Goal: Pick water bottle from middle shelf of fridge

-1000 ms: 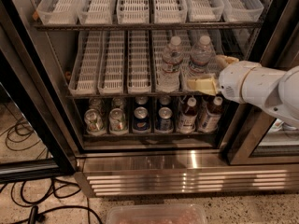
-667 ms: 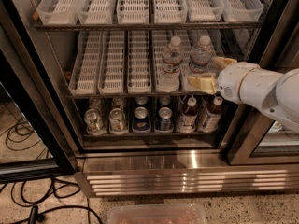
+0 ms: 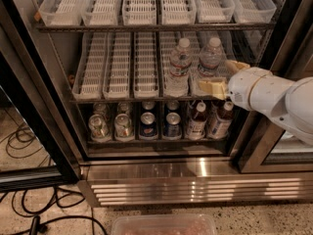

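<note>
Two clear water bottles with white caps stand side by side on the middle shelf (image 3: 117, 67) of the fridge (image 3: 186, 187), the left one (image 3: 179, 67) and the right one (image 3: 209, 60). The shelf is lined with white slotted lane trays. My gripper (image 3: 224, 77) reaches in from the right on a white arm. It is open: one cream finger (image 3: 211, 88) lies in front of the right bottle's base, the other (image 3: 237, 65) is just right of that bottle. It holds nothing.
Below is a rack of cans (image 3: 146, 124) and brown-drink bottles (image 3: 195, 120). The top shelf (image 3: 142, 4) holds bare white trays. The black door frame (image 3: 29, 126) stands open at left, with cables (image 3: 19, 141) on the floor. A clear plastic bin (image 3: 164, 225) sits at the bottom edge.
The gripper has shifted very slightly right and down beside the right bottle. Both bottles stand where they were.
</note>
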`<action>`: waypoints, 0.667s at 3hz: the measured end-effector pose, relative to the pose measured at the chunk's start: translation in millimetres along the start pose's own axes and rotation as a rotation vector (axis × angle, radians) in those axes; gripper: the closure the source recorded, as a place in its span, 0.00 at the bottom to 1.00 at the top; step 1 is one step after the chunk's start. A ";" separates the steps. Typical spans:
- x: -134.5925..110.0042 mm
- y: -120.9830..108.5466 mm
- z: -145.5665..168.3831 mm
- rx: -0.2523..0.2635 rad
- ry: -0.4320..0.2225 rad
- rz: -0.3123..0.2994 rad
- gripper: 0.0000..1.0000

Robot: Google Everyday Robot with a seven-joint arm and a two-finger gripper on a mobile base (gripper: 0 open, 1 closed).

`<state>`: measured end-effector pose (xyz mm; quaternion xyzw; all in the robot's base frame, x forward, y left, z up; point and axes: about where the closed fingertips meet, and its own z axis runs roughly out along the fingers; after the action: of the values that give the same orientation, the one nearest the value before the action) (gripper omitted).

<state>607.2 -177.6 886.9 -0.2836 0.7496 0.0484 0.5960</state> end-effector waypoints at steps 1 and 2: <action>-0.6 -2.7 7.1 0.010 -0.010 0.001 0.37; -4.2 -7.8 16.2 0.013 -0.025 0.005 0.37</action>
<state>625.5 -176.0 888.2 -0.2769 0.7431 0.0486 0.6073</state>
